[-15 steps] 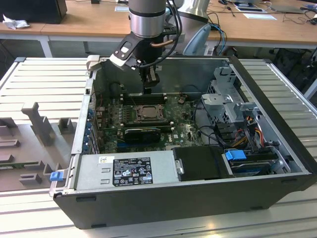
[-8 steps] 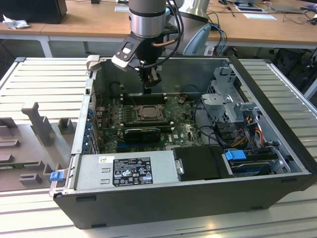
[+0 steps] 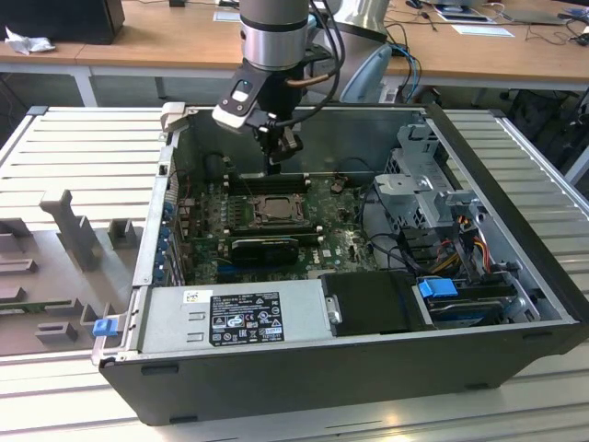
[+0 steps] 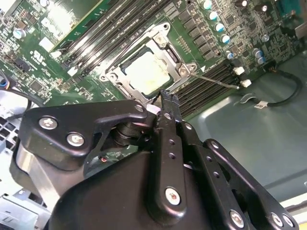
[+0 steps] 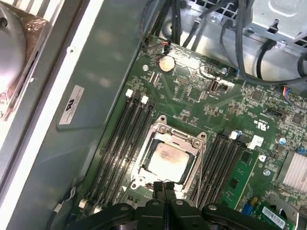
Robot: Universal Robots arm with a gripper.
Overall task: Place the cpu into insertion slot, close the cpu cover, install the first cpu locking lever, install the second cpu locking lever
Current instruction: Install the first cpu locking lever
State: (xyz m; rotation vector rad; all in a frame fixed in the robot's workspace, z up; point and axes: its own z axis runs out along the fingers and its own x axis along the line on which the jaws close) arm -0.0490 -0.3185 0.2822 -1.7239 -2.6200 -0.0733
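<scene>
The fingers (image 5: 160, 191) are pressed together, holding nothing, and hover at the cover's (image 5: 180, 135) near edge. Just beyond their tips the cpu (image 5: 165, 160) lies framed by the closed cover. Memory slots (image 5: 127, 139) crowd both flanks. A thin lever (image 4: 216, 81) juts free to one side.

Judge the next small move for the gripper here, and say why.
Probably shift the shut gripper onto the locking lever and press it down: the cpu lies seated under the closed cpu cover, yet that lever juts out over the memory slots.
</scene>
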